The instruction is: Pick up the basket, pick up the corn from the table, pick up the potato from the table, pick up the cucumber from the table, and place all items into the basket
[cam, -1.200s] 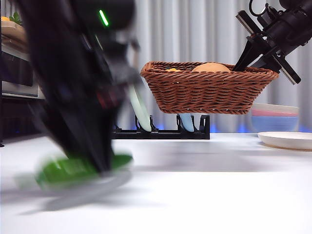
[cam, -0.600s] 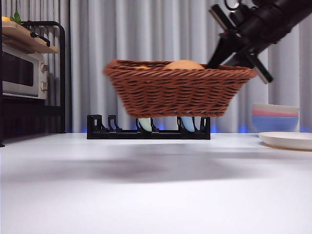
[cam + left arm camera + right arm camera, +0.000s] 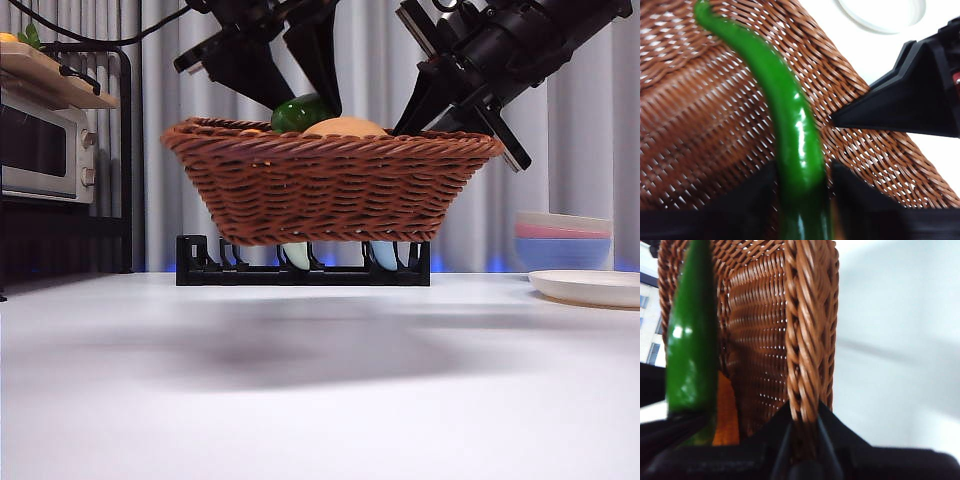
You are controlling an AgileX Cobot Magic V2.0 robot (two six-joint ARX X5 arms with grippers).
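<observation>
Now the left gripper (image 3: 802,200), a second ago low at the table, has the cucumber (image 3: 298,112) in opening jaws over the lifted basket (image 3: 330,190), gripped at its rim by the right gripper (image 3: 802,432); release has begun.

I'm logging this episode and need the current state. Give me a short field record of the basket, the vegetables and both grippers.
basket: held in the air above the table
right gripper: shut on the basket's rim
left gripper: opening around the cucumber, over the basket
potato: in the basket, top showing above the rim
corn: orange, in the basket beside the cucumber
cucumber release: not yet done
</observation>
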